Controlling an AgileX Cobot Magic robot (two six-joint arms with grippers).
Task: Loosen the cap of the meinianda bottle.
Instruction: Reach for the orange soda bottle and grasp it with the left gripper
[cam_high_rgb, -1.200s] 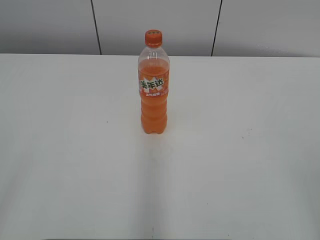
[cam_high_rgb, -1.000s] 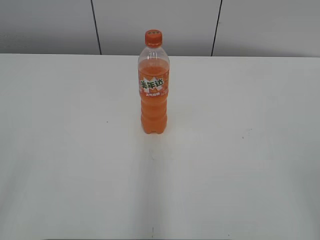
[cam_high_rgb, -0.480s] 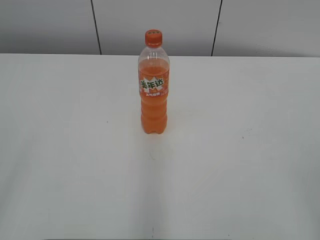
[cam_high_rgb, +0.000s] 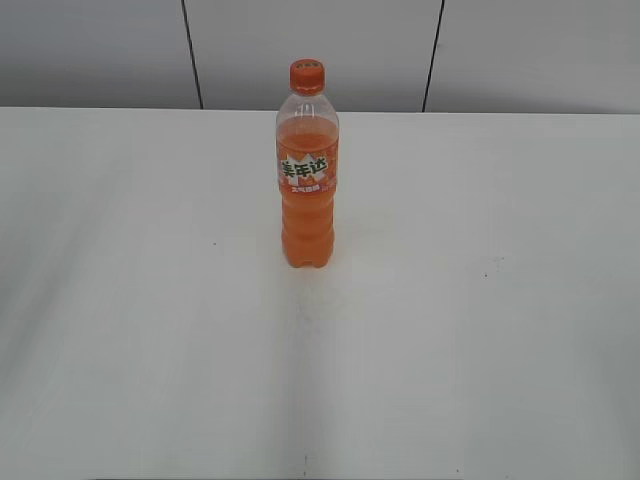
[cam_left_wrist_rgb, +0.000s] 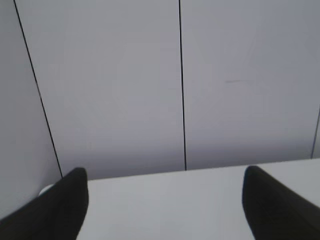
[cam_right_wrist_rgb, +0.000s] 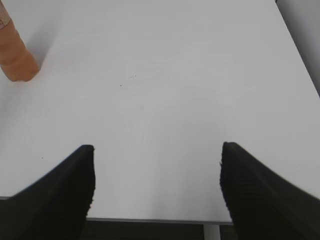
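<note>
The meinianda bottle stands upright on the white table, a little behind its middle. It is clear plastic with orange drink and an orange label with dark green characters on a white burst. Its orange cap sits on top. Neither gripper shows in the exterior view. My left gripper is open and empty, facing the far table edge and the grey wall; the bottle is out of that view. My right gripper is open and empty above the table's near edge. The bottle's base shows at the far upper left of the right wrist view.
A grey panelled wall with dark vertical seams stands behind the table. The table's right edge shows in the right wrist view. A few small dark specks mark the table top.
</note>
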